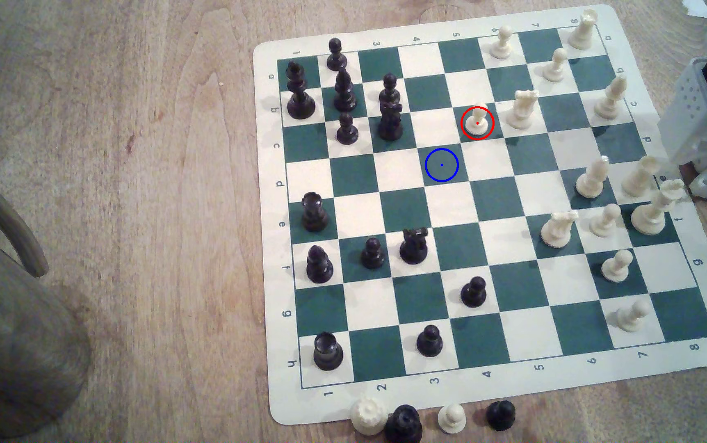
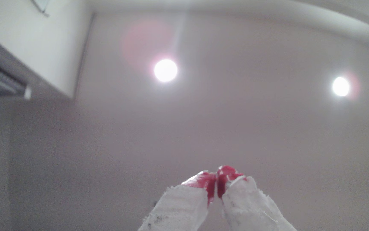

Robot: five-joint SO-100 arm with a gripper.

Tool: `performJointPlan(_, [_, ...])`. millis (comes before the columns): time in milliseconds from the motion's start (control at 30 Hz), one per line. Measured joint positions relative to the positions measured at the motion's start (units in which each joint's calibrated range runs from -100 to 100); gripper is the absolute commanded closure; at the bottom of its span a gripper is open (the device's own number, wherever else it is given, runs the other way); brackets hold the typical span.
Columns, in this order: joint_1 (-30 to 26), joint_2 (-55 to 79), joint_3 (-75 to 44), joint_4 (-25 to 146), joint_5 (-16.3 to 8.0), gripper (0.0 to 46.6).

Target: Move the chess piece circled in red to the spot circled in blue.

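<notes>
Exterior view, left to right. A green-and-cream roll-up chess mat point(image 1: 492, 383) lies on the pale wooden counter point(image 1: 130, 170). Black plastic pieces point(image 1: 300, 91) occupy the mat's left columns. Near the upper centre of the frame, the small cream-white plastic pawn with a ball head point(image 1: 477, 121) stands upright inside a red ring on a dark green square. The dark green square marked by a blue ring and dot point(image 1: 441, 165) lies diagonally below and to its left, unoccupied. Cream pieces point(image 1: 522, 108) fill the right columns. The white arm base point(image 1: 701, 106) sits at the right edge.

Wrist view: the red-tipped, white-wrapped jaws point(image 2: 216, 184) are pressed together, gripping nothing, against a ceiling with round lights point(image 2: 165, 70).
</notes>
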Motion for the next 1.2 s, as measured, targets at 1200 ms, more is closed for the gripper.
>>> performJointPlan(1200, [0.00,0.00,-5.60,23.51,-0.20,46.4])
